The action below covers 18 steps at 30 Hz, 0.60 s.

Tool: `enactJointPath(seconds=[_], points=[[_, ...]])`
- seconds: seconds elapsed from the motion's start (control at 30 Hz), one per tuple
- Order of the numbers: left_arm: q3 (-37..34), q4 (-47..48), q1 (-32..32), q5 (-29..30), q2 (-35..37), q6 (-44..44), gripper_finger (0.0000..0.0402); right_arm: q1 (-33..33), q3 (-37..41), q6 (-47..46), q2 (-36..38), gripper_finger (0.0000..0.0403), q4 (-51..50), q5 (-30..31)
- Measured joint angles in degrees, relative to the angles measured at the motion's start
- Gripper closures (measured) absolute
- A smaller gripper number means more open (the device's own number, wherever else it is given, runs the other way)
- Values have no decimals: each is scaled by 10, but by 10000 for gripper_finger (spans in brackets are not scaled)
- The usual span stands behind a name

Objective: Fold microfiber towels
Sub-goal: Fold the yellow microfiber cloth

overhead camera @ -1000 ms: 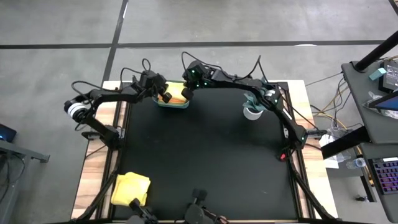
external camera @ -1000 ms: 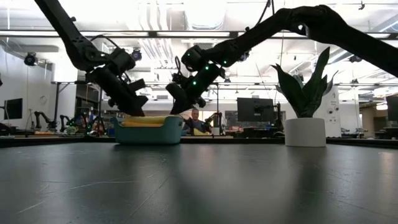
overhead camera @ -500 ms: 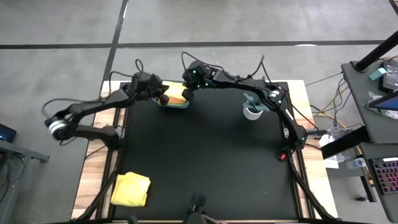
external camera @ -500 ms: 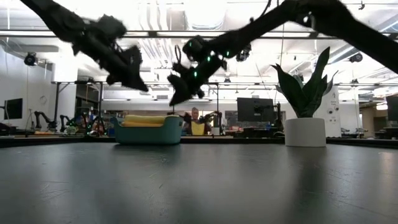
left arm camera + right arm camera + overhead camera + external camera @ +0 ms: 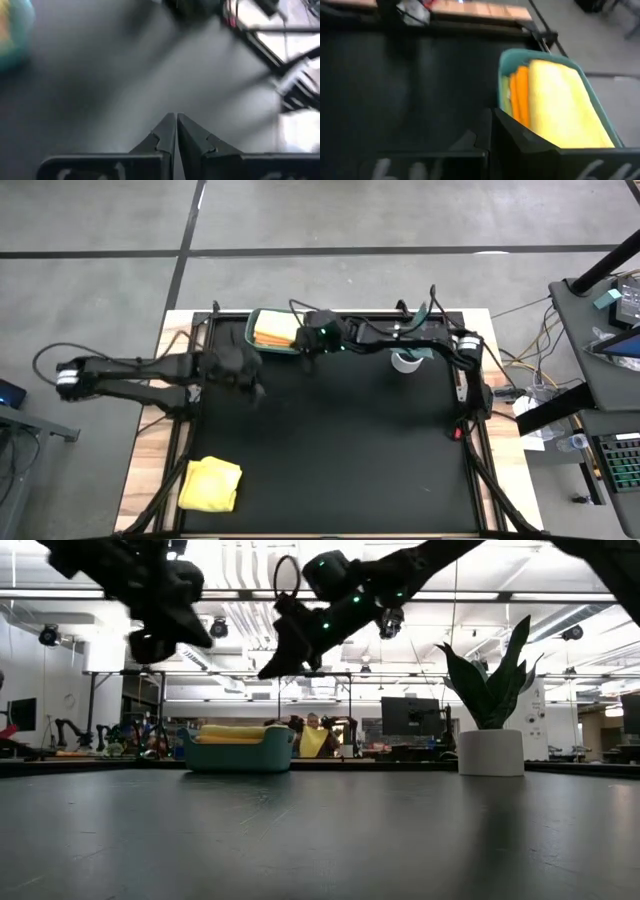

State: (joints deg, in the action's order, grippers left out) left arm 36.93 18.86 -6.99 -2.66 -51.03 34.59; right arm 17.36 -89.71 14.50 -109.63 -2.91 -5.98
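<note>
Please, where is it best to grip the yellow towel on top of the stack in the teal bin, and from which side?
Probably from straight above: the teal bin walls block the sides of the yellow towel. Pinch its top fold along one long edge, beside the orange towels, where the cloth bulges above the rim.

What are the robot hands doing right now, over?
Left gripper shut, empty, above the mat. Right gripper shut, empty, beside the bin. Towels stacked inside it. One yellow towel at the near corner.
</note>
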Motion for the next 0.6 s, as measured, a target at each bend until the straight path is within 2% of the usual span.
enactJointPath(seconds=[0.17, 0.27, 0.37, 0.47, 0.6], points=[[13, 75, 144, -2, -46, 218, 398, -20, 63, -22, 36, 394, 83, 0], [31, 110, 212, -8, -84, 339, 398, -28, 67, -31, 37, 394, 81, 0], [65, 154, 279, -37, -133, 434, 398, -39, 68, -31, 36, 394, 80, 1], [121, 226, 344, -62, -185, 494, 398, -48, 68, -29, 36, 394, 85, 0], [188, 331, 425, -105, -250, 522, 398, -55, 68, -27, 36, 394, 83, 0]])
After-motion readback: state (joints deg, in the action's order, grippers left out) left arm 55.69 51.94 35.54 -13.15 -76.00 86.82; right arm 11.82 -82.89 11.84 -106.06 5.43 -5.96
